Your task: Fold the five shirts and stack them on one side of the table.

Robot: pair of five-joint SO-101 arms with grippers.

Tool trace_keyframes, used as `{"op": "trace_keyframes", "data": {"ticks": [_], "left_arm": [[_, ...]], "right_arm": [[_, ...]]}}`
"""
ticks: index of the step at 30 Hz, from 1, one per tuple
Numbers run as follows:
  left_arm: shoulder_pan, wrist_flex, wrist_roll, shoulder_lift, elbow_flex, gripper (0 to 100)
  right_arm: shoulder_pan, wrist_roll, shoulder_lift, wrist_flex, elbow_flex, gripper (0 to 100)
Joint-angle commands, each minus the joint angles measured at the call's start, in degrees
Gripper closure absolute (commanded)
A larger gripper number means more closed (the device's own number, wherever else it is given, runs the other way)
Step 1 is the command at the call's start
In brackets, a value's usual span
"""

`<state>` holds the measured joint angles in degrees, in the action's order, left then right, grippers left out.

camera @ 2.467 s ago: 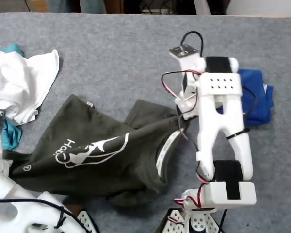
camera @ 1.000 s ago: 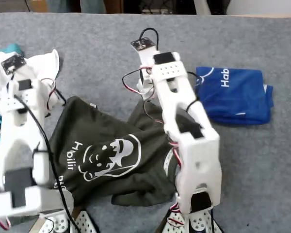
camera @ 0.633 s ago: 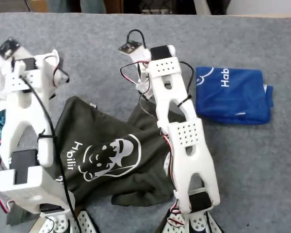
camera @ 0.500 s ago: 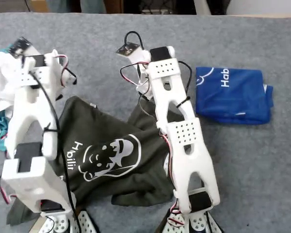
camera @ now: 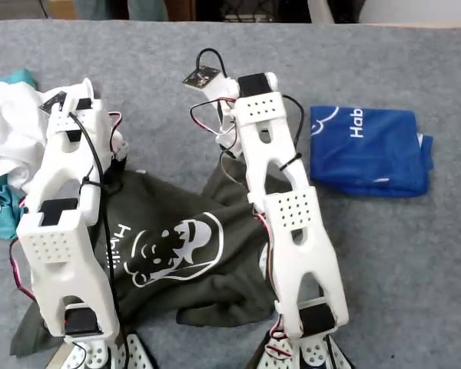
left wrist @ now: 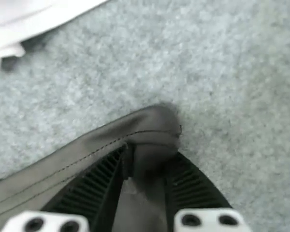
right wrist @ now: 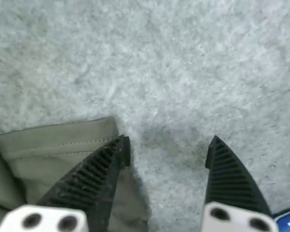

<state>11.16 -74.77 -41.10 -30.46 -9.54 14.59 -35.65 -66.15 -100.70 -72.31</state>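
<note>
A dark olive shirt (camera: 177, 246) with a white print lies crumpled at the table's front middle. My left gripper (camera: 121, 157) sits at the shirt's far left corner. In the left wrist view this gripper (left wrist: 150, 152) is shut on a fold of the olive shirt (left wrist: 150, 125). My right gripper (camera: 229, 157) hovers at the shirt's far right corner. The right wrist view shows it (right wrist: 169, 142) open, one finger (right wrist: 99, 169) over the olive shirt's hem (right wrist: 58, 145), the other over bare table. A folded blue shirt (camera: 369, 150) lies at the right.
A heap of white shirt (camera: 15, 138) with a teal shirt (camera: 0, 211) under it lies at the left edge. Grey felt (camera: 177, 69) covers the table, bare along the back and the right front.
My left arm swung from the table's left edge to the olive shirt's far left corner and took hold of it. The right arm came over from the blue shirt earlier and has since kept still.
</note>
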Motion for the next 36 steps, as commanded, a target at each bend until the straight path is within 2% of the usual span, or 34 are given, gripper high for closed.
{"op": "trace_keyframes", "data": {"ticks": [1,7,13,17,24,28,31,36], "left_arm": [[0.4,-0.35,-0.44,0.53,-2.33,91],[4.0,-1.67,-0.44,0.62,-4.62,91],[7.25,-11.87,-0.35,0.7,-14.73,91],[7.52,-16.88,-0.35,0.7,-19.74,91],[8.31,-17.85,0.0,0.18,-19.91,91],[10.24,-17.93,2.29,0.44,-19.91,90],[10.42,-20.31,3.25,0.26,-20.44,85],[10.68,-21.1,3.69,0.09,-20.0,82]], "right_arm": [[-0.26,-0.09,0.66,-0.53,-2.51,73.7],[-0.18,-0.09,0.66,-0.53,-2.77,73.7],[-0.09,2.55,5.85,-0.53,-2.42,73.7],[3.16,3.08,9.89,-0.53,-2.24,73.5],[8.35,6.42,9.54,-0.53,5.23,73.3],[8.09,6.86,8.92,-0.53,6.9,73.3],[7.21,6.86,9.36,-0.53,7.08,72.8],[6.07,6.24,11.74,-0.62,9.19,65.8]]}}
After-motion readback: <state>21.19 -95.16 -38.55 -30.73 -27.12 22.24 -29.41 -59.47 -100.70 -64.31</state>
